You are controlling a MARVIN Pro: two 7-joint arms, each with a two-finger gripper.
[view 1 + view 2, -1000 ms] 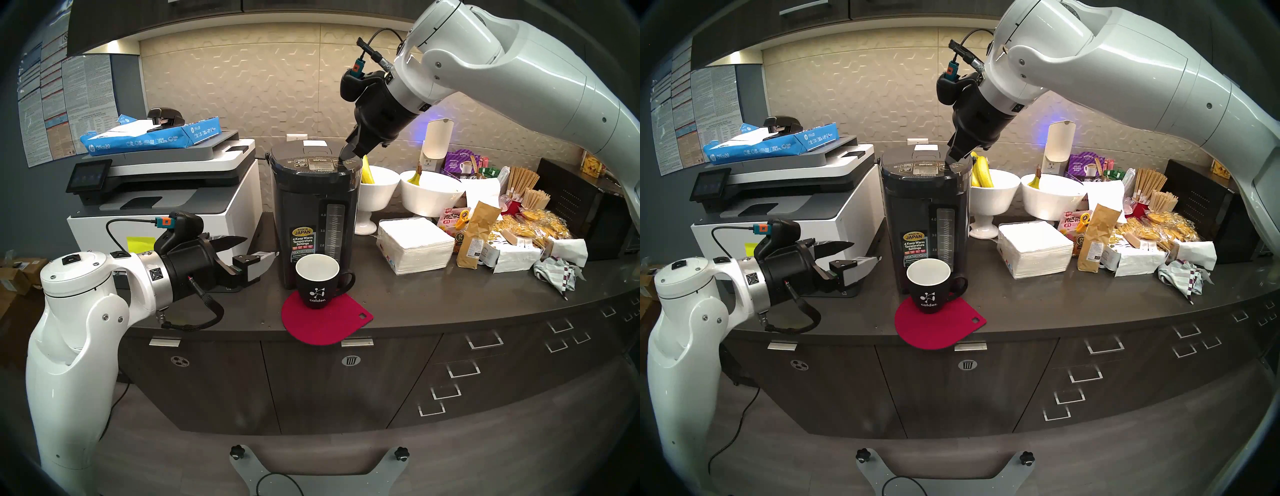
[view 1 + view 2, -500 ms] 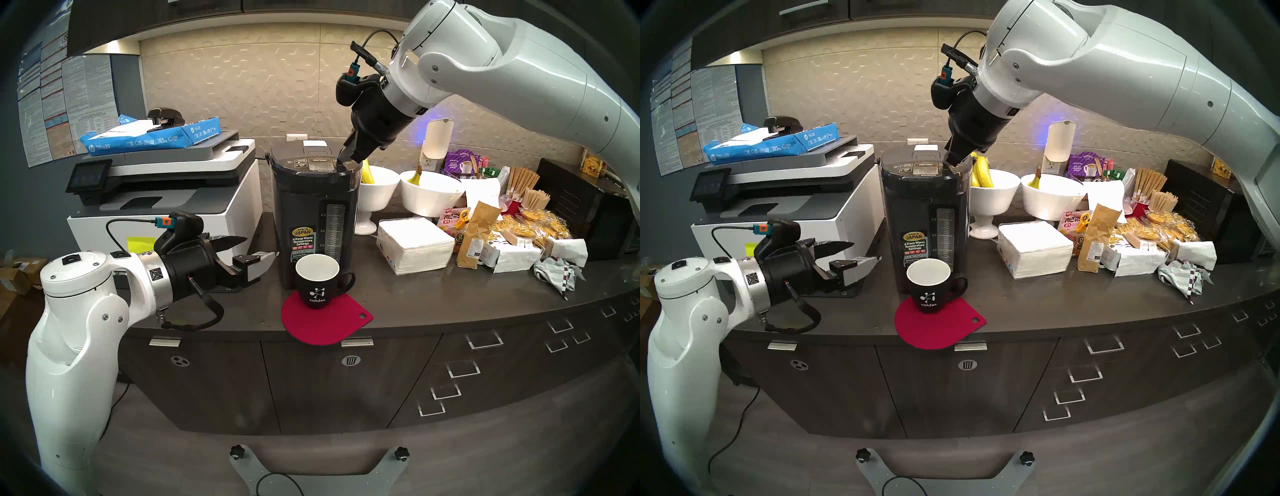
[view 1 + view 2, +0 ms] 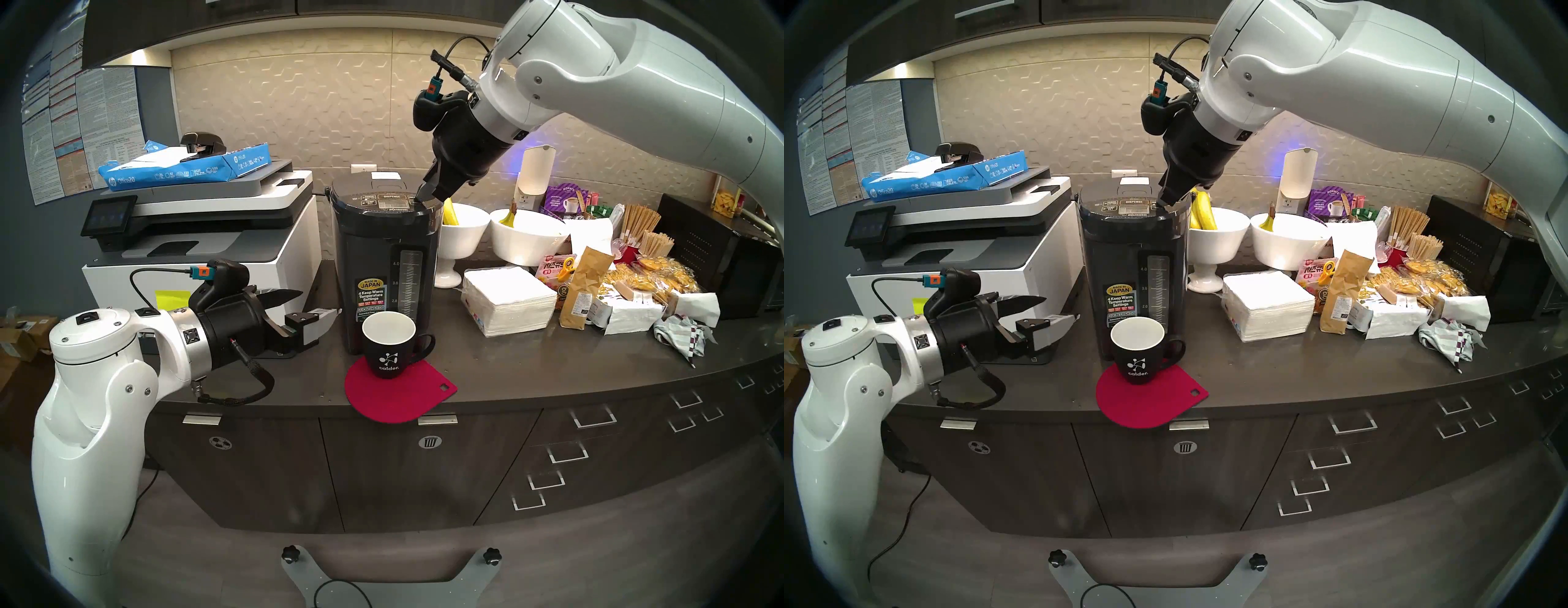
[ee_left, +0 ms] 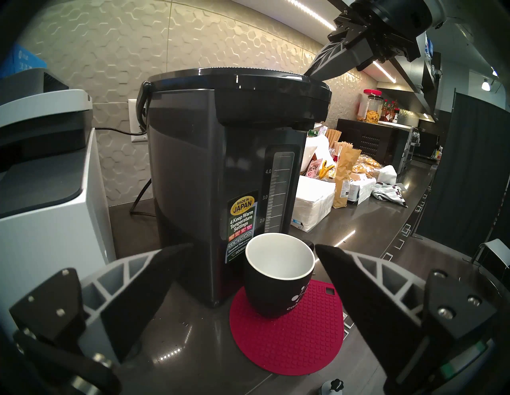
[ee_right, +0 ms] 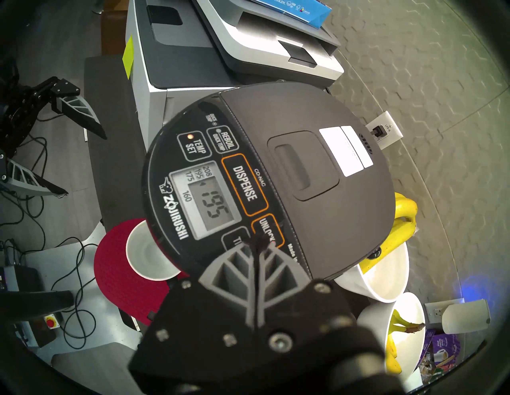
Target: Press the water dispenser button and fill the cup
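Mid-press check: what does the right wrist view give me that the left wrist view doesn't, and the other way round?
Only the right wrist view shows the panel: the DISPENSE button, the display, and the shut right pincer with its tips at the UNLOCK button, not on DISPENSE. Only the left wrist view shows the level gauge and the yellow sticker; it also shows the open left pincer short of the mug, holding nothing. Both show the water dispenser, the mug with its white, seemingly empty inside, and the red mat.
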